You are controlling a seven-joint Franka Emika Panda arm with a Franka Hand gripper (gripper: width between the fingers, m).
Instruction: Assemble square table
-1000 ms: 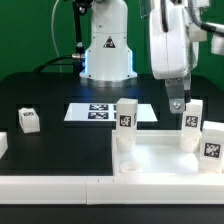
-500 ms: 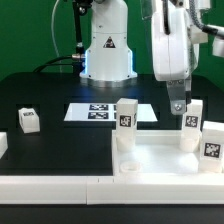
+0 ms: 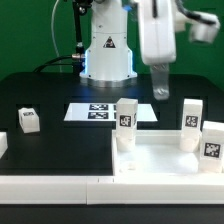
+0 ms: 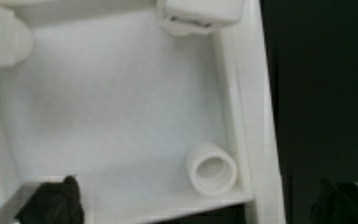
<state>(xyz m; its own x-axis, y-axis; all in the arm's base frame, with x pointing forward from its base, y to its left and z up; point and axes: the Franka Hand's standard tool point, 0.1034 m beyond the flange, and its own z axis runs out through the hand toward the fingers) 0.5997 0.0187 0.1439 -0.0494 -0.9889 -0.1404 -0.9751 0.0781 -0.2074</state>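
A: Since the earlier frames the gripper (image 3: 160, 92) has lifted off the far right leg (image 3: 191, 122) and shifted toward the exterior view's left; it hangs above the panel, touching nothing.

B: Fingers?

A: Nothing between them. In the wrist view two dark fingertips (image 4: 51, 200) sit well apart at the frame edge, so I judge them spread.

B: Where is the square table?

A: Its panel (image 3: 160, 160) lies rim-up at the exterior view's right, against the white rail (image 3: 55, 185). Three legs stand upright in corner sockets: one at the far left corner (image 3: 126, 124), the far right one, and one at the right edge (image 3: 213, 146). One round socket (image 4: 211, 172) is empty.

B: Fourth leg?

A: Loose on the table (image 3: 29, 120), well apart, left of the marker board (image 3: 98, 112). Probably the next pick.
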